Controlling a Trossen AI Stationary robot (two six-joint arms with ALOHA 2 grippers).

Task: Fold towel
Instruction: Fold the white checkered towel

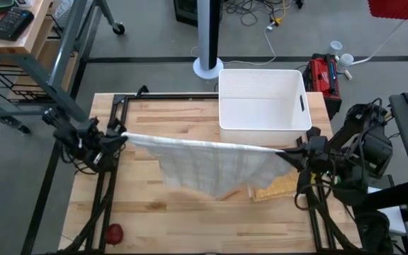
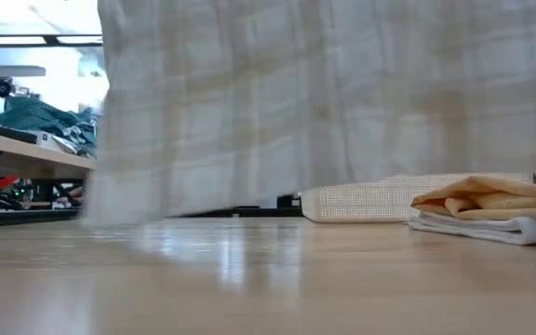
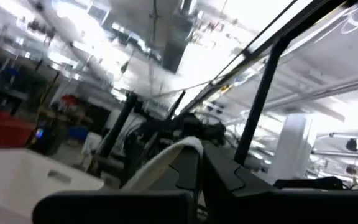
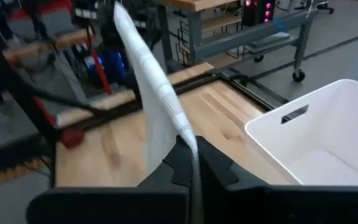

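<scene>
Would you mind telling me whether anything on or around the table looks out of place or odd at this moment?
Little stands out. The towel hangs stretched between the left gripper and right gripper, both shut on its corners. One small oddity: a red round object sits alone at the table's near-left edge.

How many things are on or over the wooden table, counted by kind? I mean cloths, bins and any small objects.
Cloths: 3, namely the white towel stretched in the air, the yellow cloth and the folded white cloth under it
Mats: 0
Bins: 1, the white bin
Small objects: 1, the red object
Total: 5
</scene>
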